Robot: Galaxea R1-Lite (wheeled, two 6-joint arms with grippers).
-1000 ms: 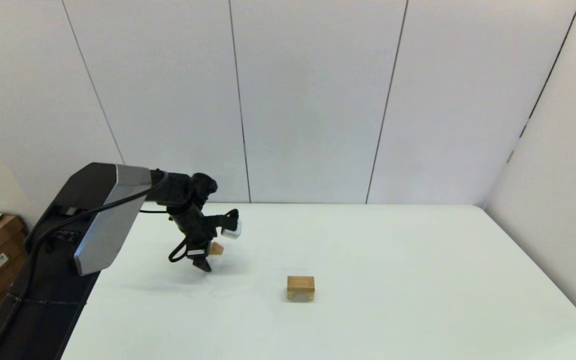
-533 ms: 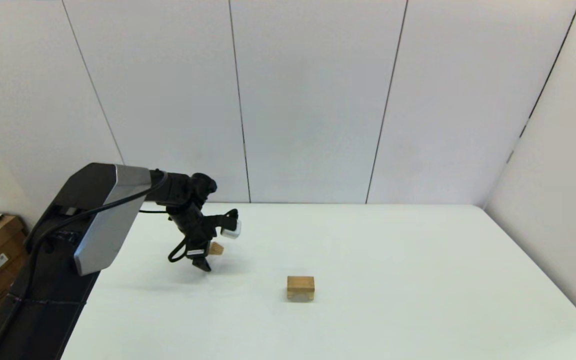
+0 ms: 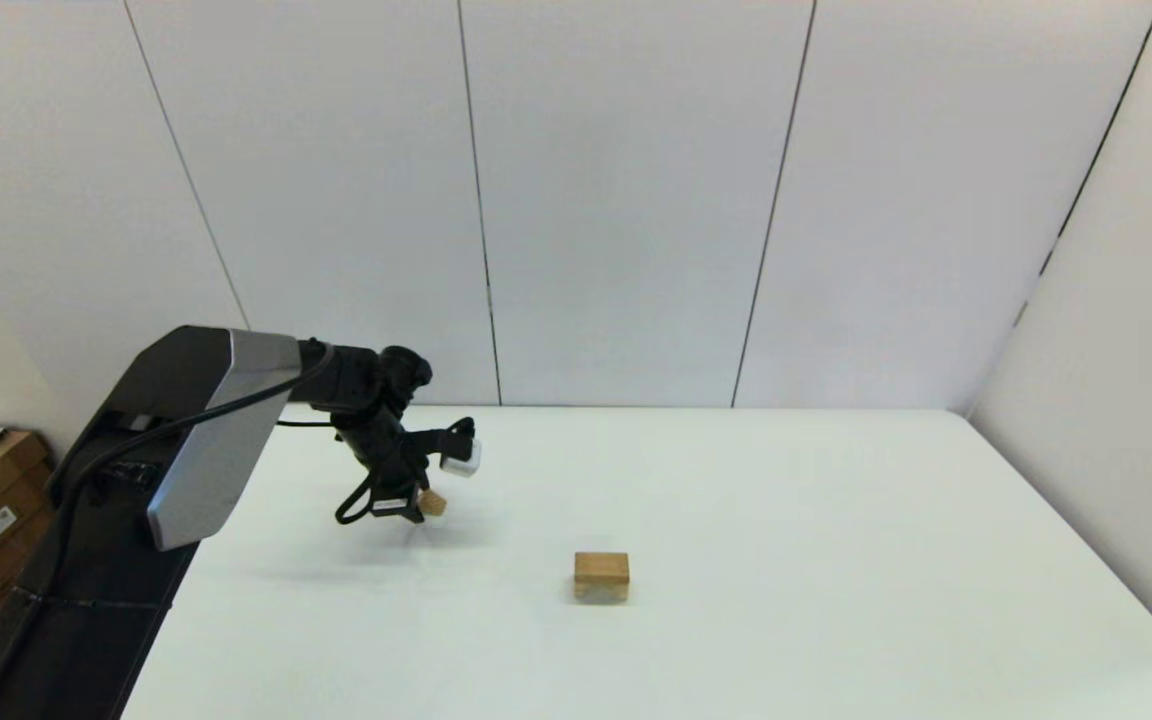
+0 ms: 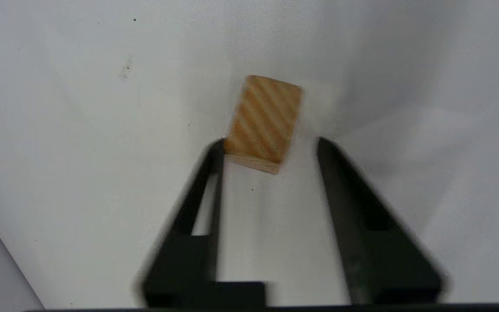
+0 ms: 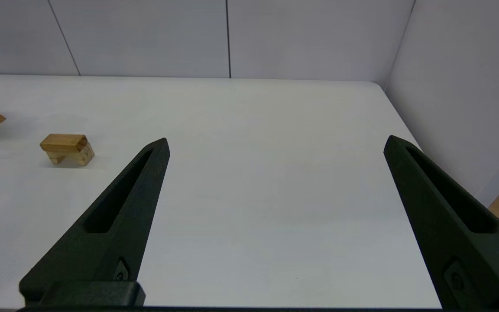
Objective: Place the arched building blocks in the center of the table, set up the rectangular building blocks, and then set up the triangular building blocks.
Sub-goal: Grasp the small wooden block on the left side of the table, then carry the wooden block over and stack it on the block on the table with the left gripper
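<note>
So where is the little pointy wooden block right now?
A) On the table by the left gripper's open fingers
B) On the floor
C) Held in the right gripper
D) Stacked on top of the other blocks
A. The triangular block lies on the white table at the tips of the left gripper, whose fingers are spread apart around it, well away from the two stacked blocks.

Bright, even light washes over the white table point(image 3: 736, 520) without glare. A soft grey shadow spreads beneath and beside the left gripper point(image 4: 270, 141), whose black fingers point(image 4: 206, 173) smear with motion blur.
</note>
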